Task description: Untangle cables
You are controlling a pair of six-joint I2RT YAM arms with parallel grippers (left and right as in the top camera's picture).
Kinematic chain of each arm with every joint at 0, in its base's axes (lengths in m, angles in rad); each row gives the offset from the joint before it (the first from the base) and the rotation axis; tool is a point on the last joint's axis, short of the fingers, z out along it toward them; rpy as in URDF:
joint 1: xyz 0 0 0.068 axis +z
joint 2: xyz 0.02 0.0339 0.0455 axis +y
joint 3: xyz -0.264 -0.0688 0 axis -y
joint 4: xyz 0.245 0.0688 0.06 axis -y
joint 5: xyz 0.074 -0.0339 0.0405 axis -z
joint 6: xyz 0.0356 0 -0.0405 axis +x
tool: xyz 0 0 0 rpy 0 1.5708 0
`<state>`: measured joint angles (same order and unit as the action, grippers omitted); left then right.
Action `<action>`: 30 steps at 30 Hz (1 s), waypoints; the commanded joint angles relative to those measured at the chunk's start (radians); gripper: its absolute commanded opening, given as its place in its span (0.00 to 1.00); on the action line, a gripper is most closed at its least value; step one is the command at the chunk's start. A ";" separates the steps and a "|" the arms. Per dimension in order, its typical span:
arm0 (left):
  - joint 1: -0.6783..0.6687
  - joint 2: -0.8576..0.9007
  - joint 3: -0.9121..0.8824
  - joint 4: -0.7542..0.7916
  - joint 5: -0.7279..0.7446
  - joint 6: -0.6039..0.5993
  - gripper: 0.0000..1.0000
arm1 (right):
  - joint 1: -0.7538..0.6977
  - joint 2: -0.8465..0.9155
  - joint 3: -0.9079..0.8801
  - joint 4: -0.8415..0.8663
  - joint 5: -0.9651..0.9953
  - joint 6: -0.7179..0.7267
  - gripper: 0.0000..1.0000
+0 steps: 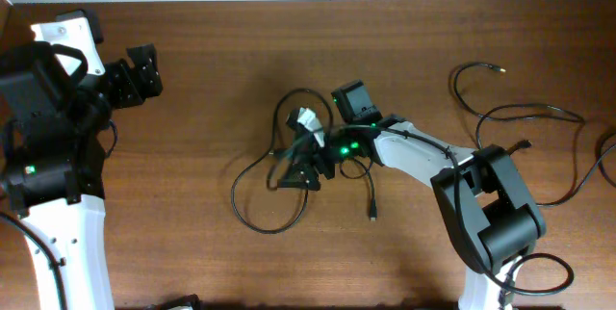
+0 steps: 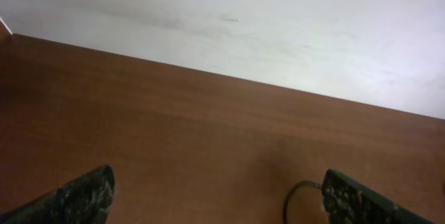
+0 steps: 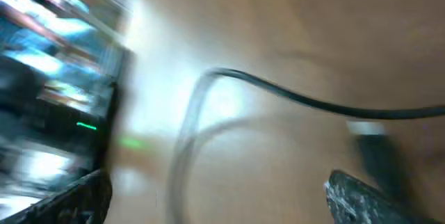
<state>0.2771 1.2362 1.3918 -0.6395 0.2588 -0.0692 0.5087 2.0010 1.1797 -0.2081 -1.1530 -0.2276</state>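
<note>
A tangle of thin black cables lies in loops at the table's middle, with one plug end trailing to the right. My right gripper hangs over the tangle's upper part, open. The blurred right wrist view shows its fingers wide apart, one cable crossing ahead of them and a blurred loop between them. A separate cable with a gold tip lies at the far right. My left gripper is open and empty at the far left, and the left wrist view shows its fingers over bare wood.
The brown wooden table ends at a white wall edge along the back. A thin black loop shows beside my left gripper's right finger. More cable runs off the right edge.
</note>
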 commanded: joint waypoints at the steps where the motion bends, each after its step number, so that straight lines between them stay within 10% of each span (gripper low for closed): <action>1: 0.001 -0.005 0.008 0.002 0.015 -0.005 0.96 | 0.063 0.008 -0.002 0.005 -0.123 0.121 0.99; 6: 0.001 -0.005 0.008 0.002 0.015 -0.005 0.97 | 0.203 0.008 -0.002 0.109 0.428 0.660 0.99; 17: 0.001 -0.005 0.008 0.001 0.015 -0.006 0.97 | 0.414 0.061 -0.002 0.267 0.867 0.899 1.00; 18: 0.001 -0.005 0.008 -0.002 0.015 -0.006 0.97 | 0.422 0.081 -0.002 0.270 0.874 0.899 0.86; 20: 0.001 -0.005 0.008 -0.002 0.015 -0.006 0.97 | 0.419 0.097 -0.002 0.274 0.874 0.898 0.04; 30: 0.001 -0.005 0.008 -0.007 0.015 -0.006 0.97 | 0.350 0.048 -0.001 0.264 0.773 0.809 0.04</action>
<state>0.2771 1.2362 1.3918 -0.6437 0.2592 -0.0692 0.9043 2.0903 1.1759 0.0715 -0.3294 0.6205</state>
